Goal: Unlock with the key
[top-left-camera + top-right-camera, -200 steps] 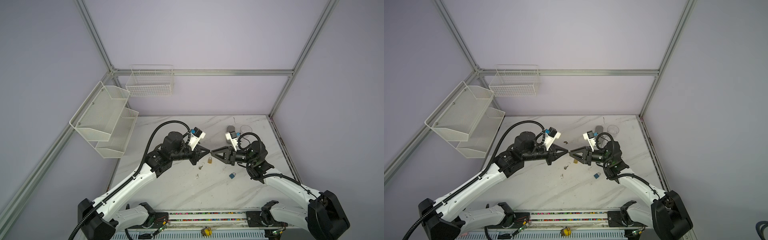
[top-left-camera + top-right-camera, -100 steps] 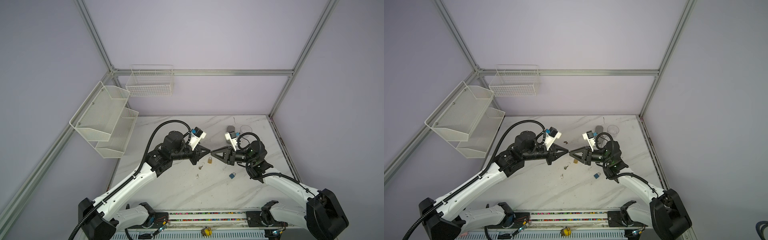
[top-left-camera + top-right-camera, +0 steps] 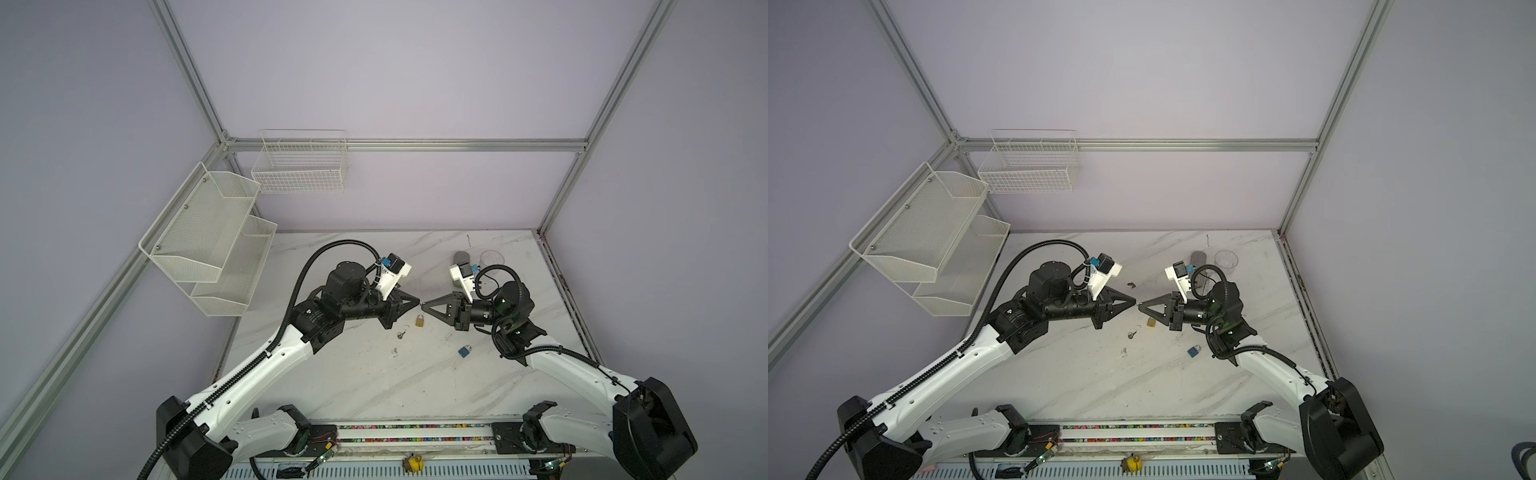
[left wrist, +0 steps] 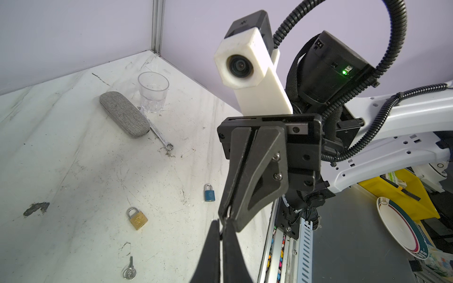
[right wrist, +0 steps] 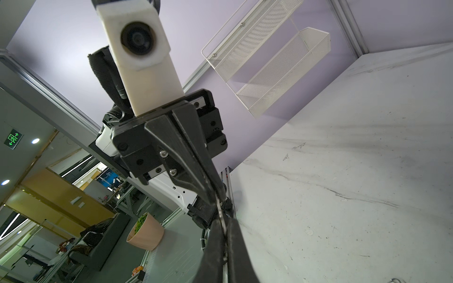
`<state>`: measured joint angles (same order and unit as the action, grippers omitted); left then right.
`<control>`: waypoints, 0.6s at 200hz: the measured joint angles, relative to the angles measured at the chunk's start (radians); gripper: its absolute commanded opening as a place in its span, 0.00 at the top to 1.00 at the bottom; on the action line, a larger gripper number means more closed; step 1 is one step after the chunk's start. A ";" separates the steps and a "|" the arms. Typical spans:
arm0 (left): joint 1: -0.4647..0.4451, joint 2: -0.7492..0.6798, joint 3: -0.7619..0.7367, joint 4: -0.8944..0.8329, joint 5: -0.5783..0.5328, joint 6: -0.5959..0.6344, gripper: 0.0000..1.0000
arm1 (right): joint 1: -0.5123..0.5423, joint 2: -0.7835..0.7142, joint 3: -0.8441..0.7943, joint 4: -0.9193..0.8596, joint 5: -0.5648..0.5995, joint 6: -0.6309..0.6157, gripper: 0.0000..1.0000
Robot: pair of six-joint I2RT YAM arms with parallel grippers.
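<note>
Fingertips point(image 4: 241, 217) of the right gripper point(image 3: 424, 306) press together on a thin silvery metal sliver point(image 4: 228, 213), seen edge-on. The left gripper point(image 3: 416, 303), black and wedge-shaped, pinches the same sliver from the opposite side, tip to tip above the white marbled table point(image 3: 374, 374). Below them lie a small brass padlock point(image 3: 420, 321), a ringed key point(image 3: 400, 335) near it, and a blue padlock point(image 3: 464, 351) farther toward the right arm.
</note>
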<state>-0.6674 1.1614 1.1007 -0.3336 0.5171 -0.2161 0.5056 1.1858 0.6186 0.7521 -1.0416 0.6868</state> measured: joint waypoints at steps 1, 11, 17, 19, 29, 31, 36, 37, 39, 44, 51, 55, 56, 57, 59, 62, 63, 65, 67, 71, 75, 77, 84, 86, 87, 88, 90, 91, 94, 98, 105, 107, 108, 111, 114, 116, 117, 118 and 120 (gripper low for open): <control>0.000 0.000 0.000 0.000 0.000 0.000 0.99 | 0.000 0.000 0.000 0.000 0.000 0.000 1.00; 0.001 0.000 0.004 -0.005 0.000 0.000 0.81 | 0.000 -0.002 0.000 -0.001 0.004 0.000 1.00; 0.001 0.001 0.006 -0.006 0.000 0.000 0.72 | 0.000 -0.005 0.001 -0.006 0.008 0.000 1.00; 0.002 0.001 0.008 -0.008 -0.001 0.000 0.68 | 0.000 -0.007 0.002 -0.009 0.009 0.000 1.00; 0.003 0.003 0.018 -0.013 -0.003 0.003 0.55 | 0.000 -0.015 0.007 -0.034 0.021 -0.005 1.00; 0.003 0.003 0.019 -0.013 -0.003 0.004 0.54 | 0.000 -0.016 0.008 -0.039 0.024 -0.005 1.00; 0.004 0.004 0.025 -0.014 -0.006 0.000 0.50 | 0.000 -0.021 0.011 -0.053 0.031 -0.012 1.00; 0.004 0.003 0.026 -0.014 -0.006 0.000 0.49 | 0.000 -0.022 0.012 -0.057 0.033 -0.013 1.00; 0.004 0.004 0.028 -0.015 -0.007 -0.003 0.48 | 0.000 -0.023 0.014 -0.066 0.035 -0.014 1.00; 0.005 0.003 0.035 -0.015 -0.011 0.002 0.43 | -0.001 -0.029 0.019 -0.085 0.043 -0.020 1.00; 0.006 0.003 0.041 -0.015 -0.018 0.000 0.39 | -0.002 -0.036 0.028 -0.116 0.058 -0.024 1.00; 0.006 0.002 0.044 -0.013 -0.021 -0.005 0.39 | -0.003 -0.039 0.034 -0.132 0.066 -0.029 1.00; 0.006 0.001 0.045 -0.012 -0.024 0.000 0.39 | -0.004 -0.040 0.035 -0.137 0.069 -0.029 1.00; 0.006 0.001 0.045 -0.011 -0.026 0.001 0.39 | -0.005 -0.041 0.036 -0.140 0.070 -0.029 1.00; 0.006 0.000 0.046 -0.011 -0.028 -0.002 0.38 | -0.005 -0.042 0.039 -0.148 0.071 -0.030 1.00; 0.006 -0.003 0.047 -0.009 -0.032 -0.007 0.38 | -0.009 -0.045 0.047 -0.171 0.080 -0.035 1.00; 0.006 -0.004 0.047 -0.008 -0.032 -0.006 0.38 | -0.010 -0.045 0.049 -0.174 0.081 -0.035 1.00; 0.006 -0.006 0.047 -0.005 -0.039 -0.006 0.38 | -0.011 -0.047 0.054 -0.188 0.087 -0.037 1.00; 0.006 -0.008 0.047 -0.005 -0.040 -0.010 0.38 | -0.013 -0.048 0.056 -0.196 0.090 -0.039 1.00; 0.006 -0.015 0.047 -0.001 -0.052 -0.013 0.37 | -0.022 -0.050 0.069 -0.227 0.106 -0.044 1.00; 0.006 -0.023 0.047 0.005 -0.063 -0.019 0.36 | -0.034 -0.051 0.082 -0.257 0.120 -0.049 1.00; 0.006 -0.025 0.047 0.006 -0.065 -0.019 0.36 | -0.036 -0.052 0.084 -0.262 0.122 -0.050 1.00; 0.006 -0.039 0.047 0.020 -0.087 -0.032 0.35 | -0.058 -0.054 0.103 -0.311 0.147 -0.059 1.00; 0.006 -0.044 0.047 0.025 -0.094 -0.039 0.35 | -0.063 -0.055 0.107 -0.323 0.153 -0.063 1.00; 0.006 -0.046 0.047 0.027 -0.096 -0.039 0.34 | -0.068 -0.055 0.111 -0.333 0.161 -0.065 1.00; 0.006 -0.049 0.047 0.029 -0.101 -0.043 0.34 | -0.073 -0.056 0.114 -0.344 0.166 -0.066 1.00; 0.006 -0.051 0.047 0.032 -0.105 -0.046 0.34 | -0.077 -0.057 0.118 -0.356 0.170 -0.068 1.00; 0.005 -0.055 0.047 0.035 -0.111 -0.050 0.34 | -0.082 -0.057 0.120 -0.360 0.171 -0.069 1.00; 0.005 -0.063 0.047 0.042 -0.122 -0.059 0.33 | -0.093 -0.059 0.126 -0.381 0.188 -0.074 1.00; 0.004 -0.069 0.047 0.048 -0.138 -0.070 0.33 | -0.106 -0.061 0.134 -0.407 0.202 -0.078 1.00; 0.000 -0.083 0.047 0.061 -0.166 -0.088 0.32 | -0.127 -0.065 0.145 -0.444 0.227 -0.087 1.00; -0.002 -0.086 0.047 0.064 -0.173 -0.090 0.32 | -0.134 -0.067 0.149 -0.460 0.235 -0.089 1.00; -0.003 -0.088 0.047 0.066 -0.179 -0.093 0.32 | -0.136 -0.067 0.151 -0.463 0.239 -0.090 1.00; -0.006 -0.090 0.047 0.068 -0.195 -0.103 0.32 | -0.146 -0.069 0.157 -0.486 0.251 -0.094 1.00; -0.011 -0.092 0.047 0.071 -0.206 -0.108 0.31 | -0.153 -0.070 0.161 -0.500 0.259 -0.098 1.00; -0.013 -0.092 0.047 0.071 -0.214 -0.111 0.31 | -0.156 -0.071 0.163 -0.507 0.264 -0.098 1.00; -0.016 -0.092 0.047 0.071 -0.217 -0.113 0.31 | -0.160 -0.071 0.166 -0.513 0.270 -0.100 1.00; -0.018 -0.092 0.047 0.071 -0.221 -0.114 0.31 | -0.162 -0.071 0.167 -0.518 0.272 -0.101 1.00; -0.022 -0.092 0.047 0.072 -0.233 -0.116 0.31 | -0.167 -0.072 0.171 -0.529 0.277 -0.103 1.00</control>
<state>-0.6891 1.0695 1.1473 -0.2619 0.2840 -0.3325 0.3382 1.1141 0.7891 0.2234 -0.7643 0.5842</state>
